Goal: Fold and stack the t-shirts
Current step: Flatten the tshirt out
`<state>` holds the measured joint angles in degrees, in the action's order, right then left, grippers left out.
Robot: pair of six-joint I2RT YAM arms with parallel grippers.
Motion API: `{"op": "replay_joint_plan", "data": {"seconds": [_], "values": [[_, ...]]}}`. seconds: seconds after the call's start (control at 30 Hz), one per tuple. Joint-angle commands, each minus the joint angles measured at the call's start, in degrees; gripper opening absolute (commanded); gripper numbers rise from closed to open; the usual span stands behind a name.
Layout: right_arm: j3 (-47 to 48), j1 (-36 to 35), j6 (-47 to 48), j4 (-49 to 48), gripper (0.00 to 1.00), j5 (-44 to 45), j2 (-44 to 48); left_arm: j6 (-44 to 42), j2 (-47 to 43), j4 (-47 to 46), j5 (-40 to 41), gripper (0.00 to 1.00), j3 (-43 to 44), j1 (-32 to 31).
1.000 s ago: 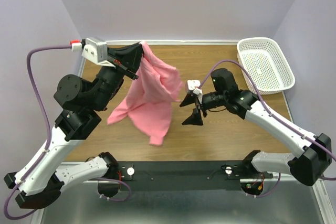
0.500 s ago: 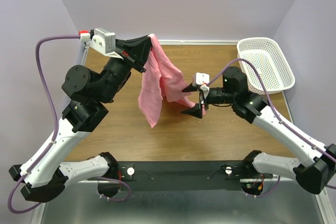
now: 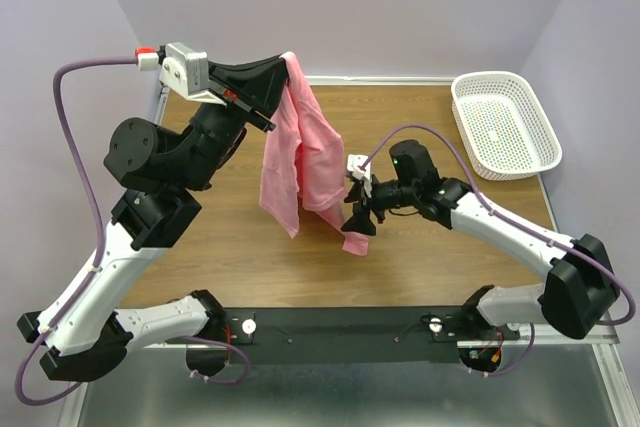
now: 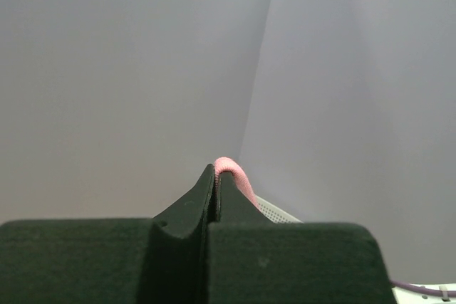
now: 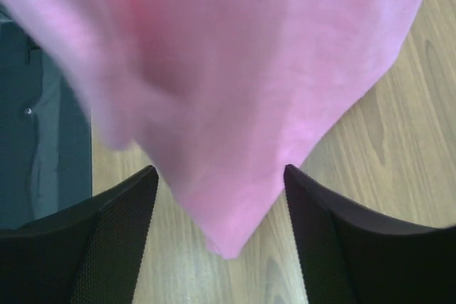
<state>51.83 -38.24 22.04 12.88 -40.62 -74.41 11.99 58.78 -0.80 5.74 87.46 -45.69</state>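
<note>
The left gripper (image 3: 283, 68) is pinched fully closed on a fold of the salmon-pink t-shirt (image 3: 298, 157). In its own wrist view, the left gripper (image 4: 216, 173) shows both black jaws pressed together, with a thin roll of the t-shirt (image 4: 234, 174) arching over their tips. It is raised high over the 11 o'clock edge of the wooden table (image 3: 450, 252). The cloth hangs from it in a narrow, bunched drape toward the table's middle.

The right gripper (image 3: 358, 215) sits near the table's centre, at about 4 o'clock from the drape, with its jaws spread wide. Seen from its wrist, the right gripper (image 5: 219, 173) has a hanging corner of the t-shirt (image 5: 242, 105) dropping between the jaws. The corner is loose and not clamped, and bare wood shows beneath it.

The white perforated basket (image 3: 468, 132) stands at the table's 2 o'clock corner, well apart from the shirt. Its dotted floor is in plain view, and none of the cloth lies in it.

Half a second earlier the right gripper was a little farther toward 12 o'clock, against the drape's right edge. It now sits nearer 6 o'clock, with a second pink corner hanging at it. A second ago the shirt flared out toward 8 o'clock and the left gripper was lower — the drape is now slimmer and held higher.
</note>
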Motion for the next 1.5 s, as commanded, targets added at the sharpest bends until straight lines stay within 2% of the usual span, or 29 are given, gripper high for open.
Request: {"op": "replay_joint_plan", "data": {"seconds": [0.0, 0.07, 0.1, 0.13, 0.17, 0.2, 0.3, 0.47, 0.67, 0.83, 0.87, 0.93, 1.03, 1.13, 1.3, 1.33, 1.4, 1.47], "values": [[0.2, -0.3, -2.3, -3.8, 0.66, -1.3, -1.2, 0.4, 0.0, -1.7, -1.5, 0.00, 1.6, 0.4], [0.3, -0.3, -2.4, -3.7, 0.50, -2.5, -1.3, 0.2, -0.2, -1.5, -1.2, 0.00, 1.5, 0.3], [0.4, -0.3, -2.4, -3.7, 0.31, -3.2, -1.1, 0.0, -0.4, -1.4, -0.8, 0.00, 1.4, 0.4], [0.5, -0.3, -2.4, -3.6, 0.18, -2.9, -0.6, -0.1, -0.6, -1.2, -0.6, 0.00, 1.4, 0.4], [1.1, -0.2, -2.6, -3.0, 0.07, -2.2, 0.7, -0.3, -1.1, -0.8, -0.1, 0.00, 1.2, 0.4], [1.6, -0.3, -2.2, -2.3, 0.01, 0.0, 1.8, -0.5, -1.5, -0.5, 0.1, 0.00, 1.2, 0.4], [8.0, 0.4, 5.0, 7.9, 0.01, 4.2, 5.7, -1.2, -3.3, 0.7, 1.5, 0.00, 1.0, 0.4], [17.3, 3.2, 8.4, 17.1, 0.01, 10.6, 12.7, -2.8, -7.2, 4.4, 4.0, 0.00, 0.9, 0.4], [39.5, 4.0, 10.6, 30.0, 0.01, 16.3, 13.5, -3.1, -11.0, 4.1, 2.7, 0.00, 1.4, 0.4], [60.1, 4.3, 12.0, 40.0, 0.00, 14.5, 11.5, -0.9, -15.5, 1.8, -1.3, 0.00, 0.7, 0.4], [67.0, 4.5, 11.8, 42.7, 0.01, 14.3, 10.8, 0.0, -17.2, 1.1, -2.0, 0.00, -0.7, 0.4], [70.9, 5.1, 11.7, 44.0, 0.00, 14.3, 11.4, 2.6, -18.9, -0.2, -1.9, 0.00, -3.0, 0.4], [71.0, 6.2, 11.4, 43.5, 0.01, 17.0, 12.5, 5.8, -21.9, -1.0, 1.7, 0.00, -8.9, 0.4], [64.8, 6.2, 11.8, 42.6, 0.00, 21.8, 12.4, 8.0, -24.2, -1.4, 8.7, 0.00, -16.4, 0.3], [48.7, 6.2, 11.4, 33.9, 0.01, 28.0, 11.1, 14.4, -24.4, 0.4, 23.6, 0.00, -26.9, 0.4], [42.3, 6.2, 11.4, 32.0, 0.00, 29.9, 10.8, 15.1, -24.2, 0.5, 25.5, 0.00, -30.1, 0.4], [36.2, 6.4, 11.9, 25.9, 0.01, 32.7, 7.6, 18.3, -23.3, 0.7, 31.8, 0.00, -35.1, 1.0], [29.5, 10.2, 12.0, 20.8, 0.01, 30.9, 1.4, 21.6, -21.8, -0.1, 32.1, 0.00, -41.0, 2.9]]}}
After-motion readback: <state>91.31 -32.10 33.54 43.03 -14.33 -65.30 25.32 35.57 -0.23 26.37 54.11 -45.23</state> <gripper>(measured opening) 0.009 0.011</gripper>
